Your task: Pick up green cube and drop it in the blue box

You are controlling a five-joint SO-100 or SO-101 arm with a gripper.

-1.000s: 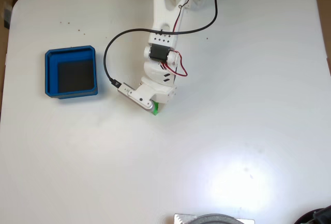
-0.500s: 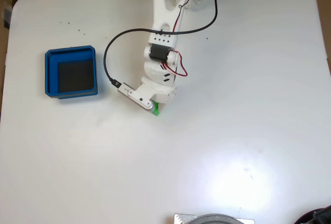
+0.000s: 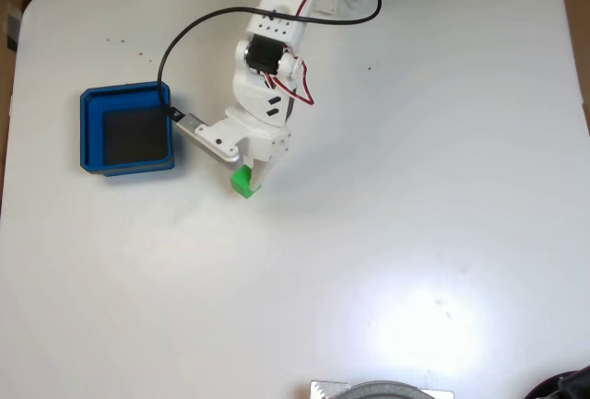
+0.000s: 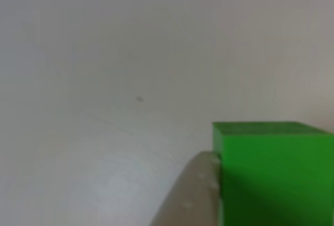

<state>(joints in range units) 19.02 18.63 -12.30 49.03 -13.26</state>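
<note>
A white two-finger gripper [image 3: 247, 181] holds the small bright green cube [image 3: 242, 181] clamped between its fingers, one pale finger [image 4: 194, 194] pressed flat against the cube's [image 4: 271, 176] left face in the other view, above the white tabletop [image 3: 442, 187]. The pickup looks done; the carry and drop remain, since the square blue box with low walls and a dark floor [image 3: 88, 132] stands empty to the left in the fixed view, near the cube but apart from it. The white jointed arm [image 3: 263, 67] reaches down from the table's top edge in that view, angled toward the box, its wrist bent over the cube and a black cable [image 3: 198, 26] looping beside it. The cube has cleared the surface.
</note>
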